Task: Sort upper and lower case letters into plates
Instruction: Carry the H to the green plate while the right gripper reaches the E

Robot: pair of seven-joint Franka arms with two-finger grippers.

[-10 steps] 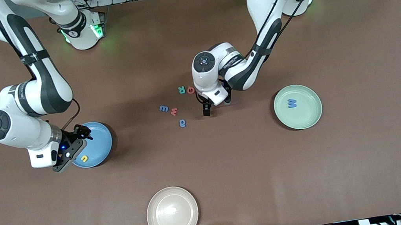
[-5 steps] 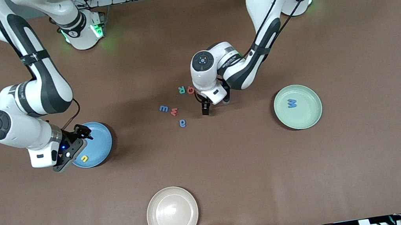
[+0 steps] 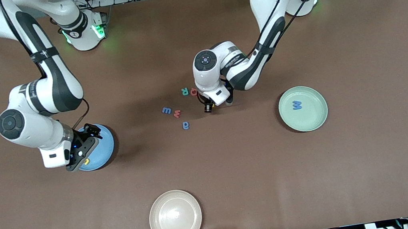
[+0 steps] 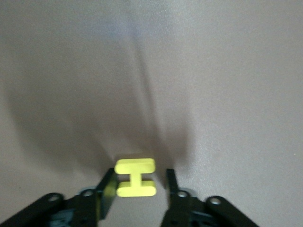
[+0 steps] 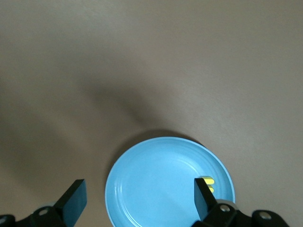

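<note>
Matte brown table (image 3: 318, 174), flat and bare along its edges, with plenty of open room around all three plates.

The left gripper (image 3: 209, 107) is low over mid-table beside the letter cluster. Its black fingers (image 4: 108, 189) are narrowed around the yellow H (image 4: 135, 177), a flat blocky foam-like capital. One finger touches it and the other shows a thin gap, so it is not clamped. The H is barely visible in the front view, hidden under the gripper.

Loose letters, small flat cutouts:
- Teal R (image 3: 185, 91) lies beside red Q (image 3: 193, 91); the Q is partly covered by the left wrist.
- Blue w (image 3: 166, 110) and red w (image 3: 177, 113) nearly touch.
- Blue a (image 3: 186, 125) lies nearer the camera, apart from the others.

The mint green plate (image 3: 313, 116), round, glossy and shallow, sits toward the left arm's end and holds the blue M (image 3: 297, 105).

The right gripper (image 5: 139, 198) hangs over the blue plate (image 3: 105, 145) with its jaws spread wide and nothing in them. The plate's ridged rim is cut off at the edge of the right wrist view. The yellow u (image 5: 207, 182) lies in that plate, half hidden by a fingertip.

The cream-white plate (image 3: 175, 217) sits nearest the camera.
</note>
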